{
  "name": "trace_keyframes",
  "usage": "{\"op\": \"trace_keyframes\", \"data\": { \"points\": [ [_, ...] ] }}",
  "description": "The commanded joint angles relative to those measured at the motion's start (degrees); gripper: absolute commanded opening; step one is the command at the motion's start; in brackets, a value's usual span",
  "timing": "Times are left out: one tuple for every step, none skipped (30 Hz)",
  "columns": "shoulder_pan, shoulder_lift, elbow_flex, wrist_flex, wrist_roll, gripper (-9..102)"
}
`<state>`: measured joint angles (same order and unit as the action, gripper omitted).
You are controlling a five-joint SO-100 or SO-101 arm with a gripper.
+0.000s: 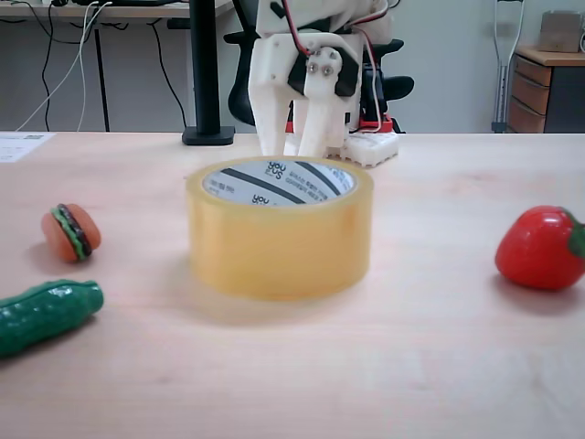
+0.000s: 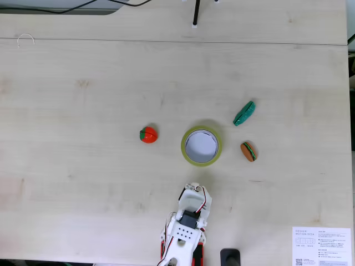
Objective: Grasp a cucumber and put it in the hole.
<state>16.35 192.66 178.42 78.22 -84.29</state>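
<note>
Nearest the low fixed camera, your cucumber (image 1: 44, 315) lies on the table beside the burger (image 1: 71, 231). Farther back, the gripper (image 1: 306, 146) hangs empty behind the tape roll (image 1: 279, 240) (opening indiscernible); reaching straight across could topple the roll and shift its hole (image 2: 201, 145).

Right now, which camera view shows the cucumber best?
The fixed view from above: the whole cucumber lies uncovered on the table, up and right of the tape roll. In the low fixed view, the frame's left edge cuts the cucumber off.
</note>
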Motion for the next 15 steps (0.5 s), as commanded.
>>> {"op": "trace_keyframes", "data": {
  "points": [
    [0.00, 0.35, -0.70, -1.85, 0.18, 2],
    [0.00, 0.35, -0.88, -2.20, 0.18, 1],
    [0.00, 0.35, -1.05, -2.81, 0.18, 1],
    [0.00, 0.35, -1.23, -3.69, 0.18, 1],
    [0.00, 0.35, -1.41, -4.57, 0.18, 1],
    [0.00, 0.35, -1.67, -5.10, 0.18, 1],
    [0.00, 0.35, -1.93, -5.27, 0.18, 1],
    [0.00, 0.35, -2.20, -5.27, 0.18, 1],
    [0.00, 0.35, -2.46, -5.27, 0.18, 1],
    [0.00, 0.35, -2.90, -5.27, 0.18, 1],
    [0.00, 0.35, -3.43, -5.27, 0.18, 1],
    [0.00, 0.35, -4.04, -5.27, 0.18, 1],
    [0.00, 0.35, -4.75, -5.27, 0.18, 1],
    [0.00, 0.35, -5.62, -5.27, 0.18, 1],
    [0.00, 0.35, -6.59, -5.27, 0.18, 1]
  ]
}}
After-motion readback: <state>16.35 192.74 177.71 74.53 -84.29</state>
